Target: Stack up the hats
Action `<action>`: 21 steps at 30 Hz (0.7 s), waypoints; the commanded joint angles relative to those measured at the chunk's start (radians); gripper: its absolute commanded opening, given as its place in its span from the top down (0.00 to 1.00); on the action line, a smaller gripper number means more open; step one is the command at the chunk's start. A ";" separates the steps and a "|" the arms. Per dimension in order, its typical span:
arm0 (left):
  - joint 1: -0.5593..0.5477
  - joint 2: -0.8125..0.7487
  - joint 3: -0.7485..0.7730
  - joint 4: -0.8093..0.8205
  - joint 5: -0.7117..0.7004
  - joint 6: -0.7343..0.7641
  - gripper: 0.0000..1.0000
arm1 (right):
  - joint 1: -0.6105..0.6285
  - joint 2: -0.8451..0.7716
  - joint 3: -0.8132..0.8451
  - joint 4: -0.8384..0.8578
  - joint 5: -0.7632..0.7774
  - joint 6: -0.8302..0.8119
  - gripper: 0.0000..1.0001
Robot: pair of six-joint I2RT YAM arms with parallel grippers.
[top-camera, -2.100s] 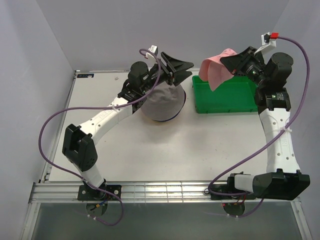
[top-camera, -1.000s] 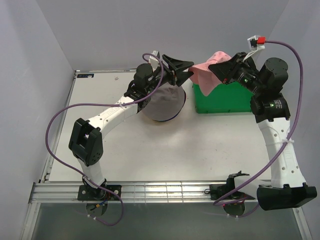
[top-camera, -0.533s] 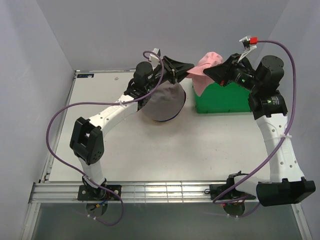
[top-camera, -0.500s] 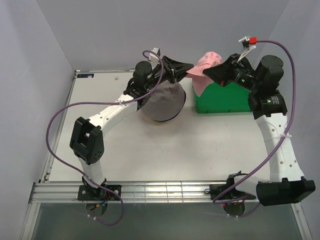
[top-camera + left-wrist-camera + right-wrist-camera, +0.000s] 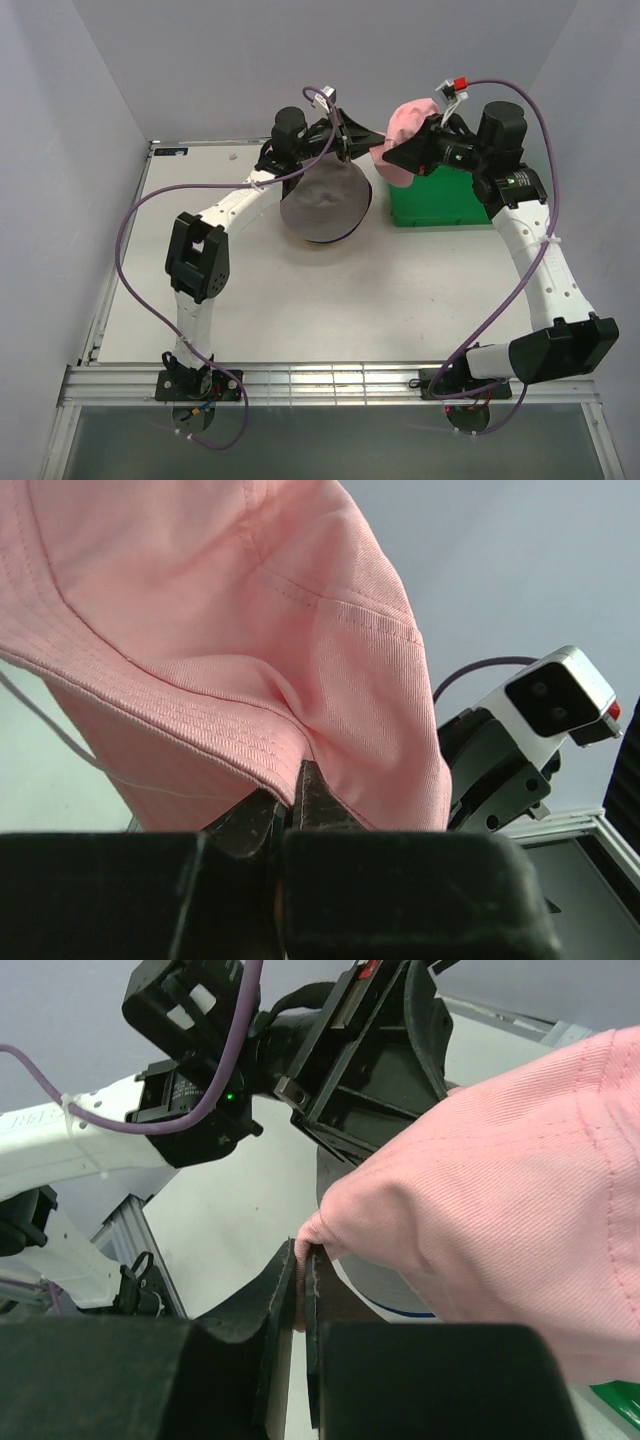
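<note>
Both my left gripper (image 5: 292, 798) and right gripper (image 5: 301, 1278) are clenched on the brim of the pink hat (image 5: 405, 128), held above the desk (image 5: 300, 300). The grey hat (image 5: 318, 205) sits nearby.

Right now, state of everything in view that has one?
pink hat: lifted off the table, pinched at its brim from both sides
left end effector: shut on pink hat brim
right end effector: shut on pink hat brim
grey hat: on the table, crown up, top of the pile, not gripped
green bin: upright on the table, contents not clear
</note>
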 commanded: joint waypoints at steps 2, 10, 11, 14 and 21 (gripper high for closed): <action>0.052 -0.017 0.035 0.057 0.108 0.035 0.97 | 0.068 0.010 0.053 -0.050 -0.029 -0.053 0.92; 0.139 -0.084 -0.052 0.067 0.157 0.081 0.99 | 0.151 0.064 0.096 -0.103 0.042 -0.090 0.92; 0.146 -0.092 -0.060 0.067 0.162 0.084 0.99 | 0.160 0.067 0.102 -0.105 0.051 -0.092 0.92; 0.169 -0.114 -0.106 0.072 0.179 0.087 1.00 | 0.193 0.085 0.113 -0.112 0.074 -0.093 0.92; 0.218 -0.173 -0.215 0.129 0.206 0.098 1.00 | 0.298 0.135 0.140 -0.134 0.148 -0.104 0.92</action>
